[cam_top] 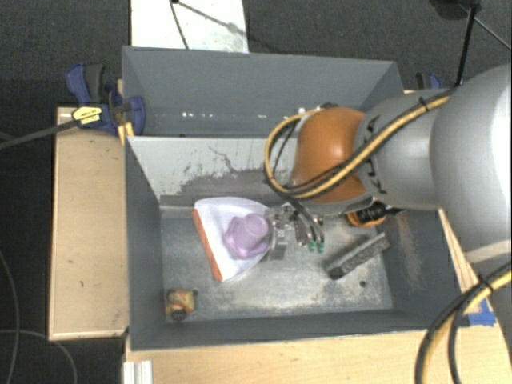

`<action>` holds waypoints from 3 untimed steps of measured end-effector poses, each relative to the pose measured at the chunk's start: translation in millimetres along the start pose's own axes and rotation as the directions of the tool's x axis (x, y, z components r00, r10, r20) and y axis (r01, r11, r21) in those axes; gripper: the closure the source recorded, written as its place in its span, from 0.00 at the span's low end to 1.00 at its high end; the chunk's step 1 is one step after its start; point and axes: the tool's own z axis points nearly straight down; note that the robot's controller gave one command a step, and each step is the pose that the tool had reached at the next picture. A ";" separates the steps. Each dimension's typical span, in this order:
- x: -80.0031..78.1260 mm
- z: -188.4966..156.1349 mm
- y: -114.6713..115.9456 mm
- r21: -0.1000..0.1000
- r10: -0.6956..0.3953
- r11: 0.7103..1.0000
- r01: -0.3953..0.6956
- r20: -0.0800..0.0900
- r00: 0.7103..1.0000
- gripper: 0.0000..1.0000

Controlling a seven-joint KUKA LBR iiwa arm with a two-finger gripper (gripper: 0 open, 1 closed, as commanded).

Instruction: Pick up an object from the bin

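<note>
Purple lump point(246, 236) – just beside gripper point(290, 232), bin point(146, 238) ctr.

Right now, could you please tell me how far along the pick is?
Done: the gripper sits low in the bin, at the right edge of the purple lump on the white packet. In hand: nothing visibly held. Left: grasping and lifting; the dark bar and the small brown piece in the near-left corner lie apart from it.

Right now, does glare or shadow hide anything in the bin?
Camera view: small glare specks sit on the back wall of the bin. The arm casts shade on the floor beside the dark bar, but the bar is readable anyway. The purple piece is evenly lit.
</note>
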 end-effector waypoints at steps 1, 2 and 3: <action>-0.9 -50.8 1.9 0.000 0.012 1.000 -0.012 0.000 1.000 1.00; 9.8 -118.8 14.5 0.000 -0.011 1.000 0.011 0.003 1.000 1.00; -9.4 -172.7 2.8 -0.001 -0.029 1.000 0.029 0.008 1.000 1.00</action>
